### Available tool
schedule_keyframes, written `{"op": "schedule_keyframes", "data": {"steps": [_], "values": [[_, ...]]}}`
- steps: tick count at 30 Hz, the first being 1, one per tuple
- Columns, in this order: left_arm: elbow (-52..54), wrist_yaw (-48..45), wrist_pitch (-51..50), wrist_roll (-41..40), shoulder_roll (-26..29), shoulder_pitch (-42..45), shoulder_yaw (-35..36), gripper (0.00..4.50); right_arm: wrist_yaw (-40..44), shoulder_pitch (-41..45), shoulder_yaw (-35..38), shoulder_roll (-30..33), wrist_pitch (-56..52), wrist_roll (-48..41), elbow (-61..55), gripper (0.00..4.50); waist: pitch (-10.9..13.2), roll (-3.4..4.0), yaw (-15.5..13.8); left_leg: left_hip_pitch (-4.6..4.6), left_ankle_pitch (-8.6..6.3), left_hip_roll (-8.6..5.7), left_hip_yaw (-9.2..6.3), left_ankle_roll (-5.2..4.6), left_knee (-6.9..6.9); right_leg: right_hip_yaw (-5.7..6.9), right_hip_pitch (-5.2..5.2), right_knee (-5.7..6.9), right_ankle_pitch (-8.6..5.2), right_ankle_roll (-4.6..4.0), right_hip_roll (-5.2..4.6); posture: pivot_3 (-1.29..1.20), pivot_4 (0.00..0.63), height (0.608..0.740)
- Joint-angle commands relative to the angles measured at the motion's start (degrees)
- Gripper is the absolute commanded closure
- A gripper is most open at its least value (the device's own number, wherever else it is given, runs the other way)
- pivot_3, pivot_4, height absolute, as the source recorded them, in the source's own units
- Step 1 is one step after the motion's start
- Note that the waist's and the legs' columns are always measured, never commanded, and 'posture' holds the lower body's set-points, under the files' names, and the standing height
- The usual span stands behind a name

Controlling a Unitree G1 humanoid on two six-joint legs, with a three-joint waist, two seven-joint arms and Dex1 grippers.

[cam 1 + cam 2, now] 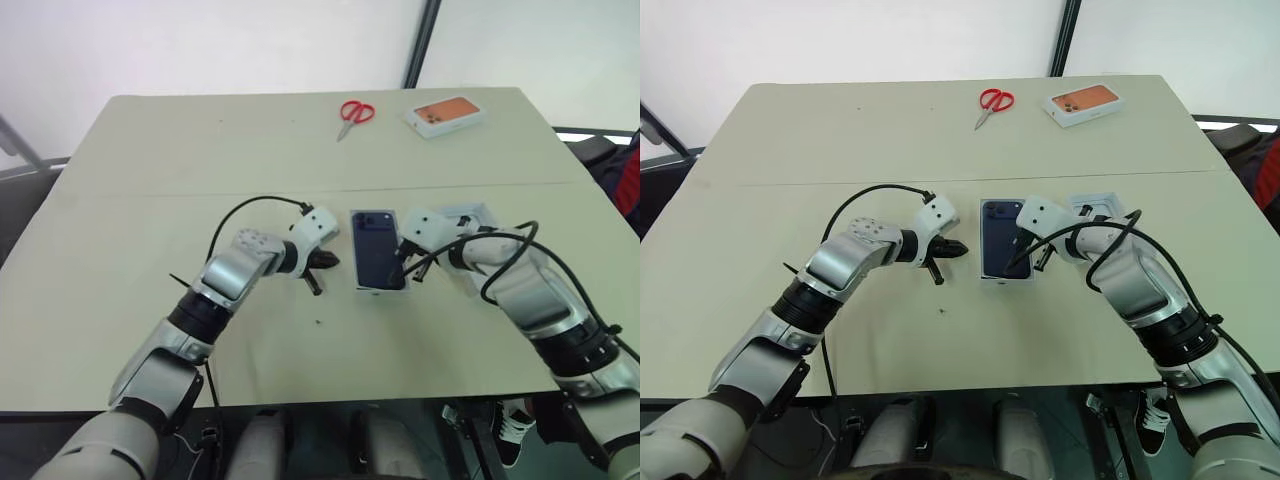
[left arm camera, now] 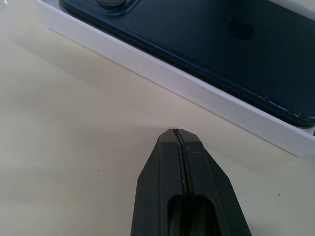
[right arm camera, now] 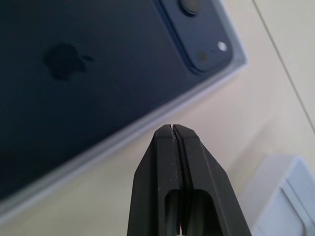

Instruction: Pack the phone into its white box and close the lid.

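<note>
The dark navy phone (image 1: 377,248) lies back up inside the white box (image 1: 381,289), mid-table, with its camera cluster at the far end. The box's white wall (image 2: 197,93) runs along the phone's side. My left gripper (image 1: 336,261) is shut and empty, its tip on the table just left of the box and apart from it. On the box's right side my right gripper (image 1: 400,268) is also shut with nothing in it, tip close to the box's edge (image 3: 147,130). The white lid (image 1: 470,214) lies open side up beyond my right gripper.
Red-handled scissors (image 1: 354,113) and an orange-topped box (image 1: 446,115) lie near the table's far edge. A seam (image 1: 150,192) runs across the table behind the grippers. Bare tabletop (image 1: 330,340) stretches toward the near edge.
</note>
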State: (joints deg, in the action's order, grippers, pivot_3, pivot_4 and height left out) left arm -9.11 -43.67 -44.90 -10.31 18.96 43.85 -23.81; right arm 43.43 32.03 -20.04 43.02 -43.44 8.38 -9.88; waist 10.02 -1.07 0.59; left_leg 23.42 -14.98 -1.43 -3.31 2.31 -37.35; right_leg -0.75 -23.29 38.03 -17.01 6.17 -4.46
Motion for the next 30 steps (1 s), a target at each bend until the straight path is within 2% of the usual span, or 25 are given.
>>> {"op": "schedule_keyframes", "data": {"steps": [1, 9, 17, 23, 30], "values": [[1.4, -1.3, -1.1, 0.3, -1.5, 0.0, -1.5, 4.48, 1.5, -0.6, -1.1, -0.1, 1.9, 0.5, -2.1, 4.50, 0.0, 0.00, 0.1, 0.00, 0.00, 0.00, 0.01, 0.00, 0.00, 0.00, 0.00, 0.00, 0.00, 0.00, 0.00, 0.00, 0.150, 0.740], [3.4, -2.6, -2.4, -0.6, -3.8, -0.6, -1.3, 4.48, 3.8, -2.0, -0.6, 1.3, 2.1, 0.5, -4.3, 4.50, 0.0, 0.01, 0.0, -0.01, 0.00, -0.01, 0.00, 0.00, 0.00, 0.00, 0.01, 0.01, 0.00, 0.01, 0.01, 0.00, 0.150, 0.740], [7.5, -7.3, -2.7, -1.3, -4.2, -1.3, -4.2, 4.48, 7.5, -7.0, 2.2, 6.1, 1.2, -0.9, -11.2, 4.50, 0.0, 0.01, -0.1, 0.01, 0.00, -0.01, -0.02, -0.01, -0.02, 0.01, 0.03, 0.00, -0.01, 0.02, -0.04, 0.00, 0.150, 0.740], [7.5, -9.5, -2.5, -1.1, -5.6, -0.6, -6.1, 4.48, 9.2, -11.4, 5.1, 9.9, 0.0, -1.3, -14.9, 4.50, 0.0, 0.02, -0.1, 0.00, -0.01, -0.01, -0.02, -0.01, -0.04, 0.01, 0.06, 0.00, -0.02, 0.03, -0.03, 0.00, 0.150, 0.740], [5.5, -9.2, -1.9, -0.2, -6.8, 0.0, -6.1, 4.48, 9.6, -13.4, 6.5, 11.2, -0.5, -1.5, -16.3, 4.50, 0.0, 0.02, -0.1, -0.01, -0.01, 0.00, -0.02, -0.02, -0.06, 0.01, 0.07, 0.01, -0.02, 0.03, -0.03, 0.00, 0.150, 0.740]]}}
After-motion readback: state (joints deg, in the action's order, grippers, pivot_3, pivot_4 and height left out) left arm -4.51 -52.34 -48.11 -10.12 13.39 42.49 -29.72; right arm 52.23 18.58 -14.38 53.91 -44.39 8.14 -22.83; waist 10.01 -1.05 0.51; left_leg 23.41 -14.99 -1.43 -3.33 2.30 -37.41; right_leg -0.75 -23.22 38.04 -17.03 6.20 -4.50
